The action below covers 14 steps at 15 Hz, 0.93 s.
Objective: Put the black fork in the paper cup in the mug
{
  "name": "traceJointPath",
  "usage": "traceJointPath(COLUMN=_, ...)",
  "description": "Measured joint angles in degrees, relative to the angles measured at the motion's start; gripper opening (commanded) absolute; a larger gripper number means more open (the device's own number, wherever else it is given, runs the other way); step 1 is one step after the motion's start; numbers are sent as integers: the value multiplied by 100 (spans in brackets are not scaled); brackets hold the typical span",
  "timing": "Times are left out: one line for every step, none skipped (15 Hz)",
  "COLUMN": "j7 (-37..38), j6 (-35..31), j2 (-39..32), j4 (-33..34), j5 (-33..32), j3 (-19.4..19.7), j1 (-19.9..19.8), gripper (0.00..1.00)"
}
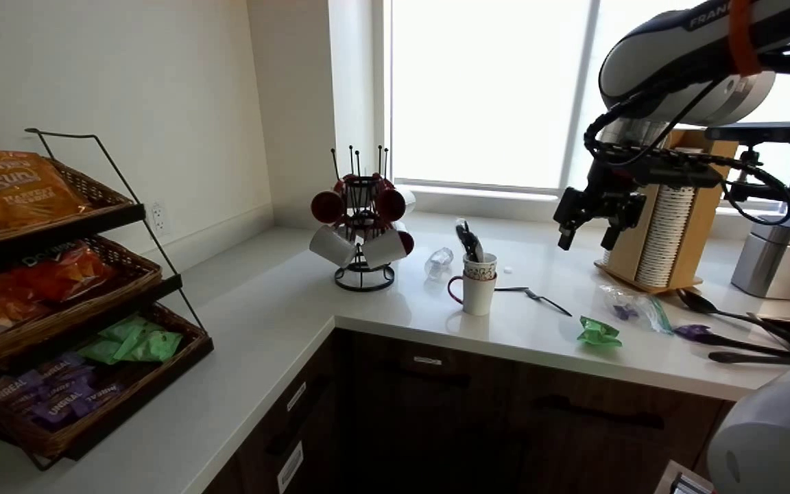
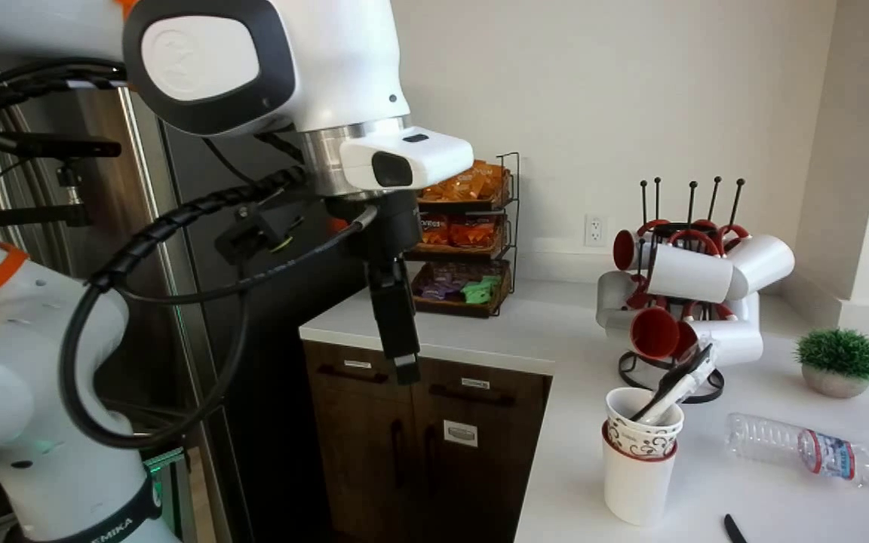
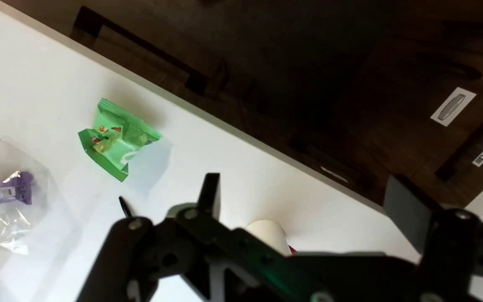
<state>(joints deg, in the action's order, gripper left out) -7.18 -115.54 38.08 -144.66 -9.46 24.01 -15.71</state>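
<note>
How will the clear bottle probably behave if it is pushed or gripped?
The bottle will probably roll, as it lies on its round side. Narrower at one end, it may curve. Its clear, ribbed plastic may dent if squeezed.

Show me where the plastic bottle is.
In an exterior view, the bottle lies on its side on the counter at lower right, in front of the potted plant and right of the upright mug.

In an exterior view, white light comes from the window [image 1: 484,89] beyond the jaws, overexposed and flat; the jaws stand near-silhouetted. Sheen brightens the counter [image 1: 529,257] beneath; the cabinets [image 1: 573,384] lower down sink almost to black. In the wrist view the jaws blur slightly, while the packet [image 3: 120,140] past them looks crisp, softly shadowed.
</note>
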Motion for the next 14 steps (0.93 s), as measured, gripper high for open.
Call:
traceJointPath(j7=0, j6=0, j2=2, j4=4, j5=2, j3=-1, j1=0, gripper=100)
traceJointPath(j7=0, j6=0, j2=3, j4=8, j5=4, j3=0, j1=0, gripper=100)
traceJointPath(j7=0, j6=0, j2=3, j4=11, j5=6, j3=-1, j1=0, gripper=100)
traceJointPath(j7=0, j6=0, j2=3, j4=12, j5=8, j3=-1, j1=0, gripper=100)
traceJointPath(j7=0, j6=0, j2=1, j4=13, j5=8, j3=-13, j1=-10, gripper=100)
traceJointPath(j7=0, j6=-3, j2=-17, j4=23, j5=8, j3=-31, j1=-27, gripper=100)
traceJointPath(j7=-10, j6=-69, j2=-62, j4=34, j5=7, j3=-35, j1=-32, gripper=100)
traceJointPath(j7=-39, j6=-248, j2=-146, j4=38, j5=6, j3=-31, j1=-33, gripper=100)
traceJointPath(j7=-72, j6=-501, j2=-266, j4=39, j5=6, j3=-20, j1=-34, gripper=100)
traceJointPath(j7=-101, j6=-801, j2=-425, j4=40, j5=-3, j3=-12, j1=-37, gripper=100)
traceJointPath(j7=-118, j6=-1106, j2=-609, j4=43, j5=-4, j3=-10, j1=-42, gripper=100)
traceJointPath(j7=-131, j6=-1435, j2=-815, j4=50, j5=-8, j3=-8, j1=-52, gripper=100)
traceJointPath(j7=-161, j6=-1757, j2=-1041, j4=67, j5=-8, j3=-4, j1=-63, gripper=100)
traceJointPath(j7=-204, j6=-2067, j2=-1272, j4=93, j5=-10, j3=1, j1=-81, gripper=100)
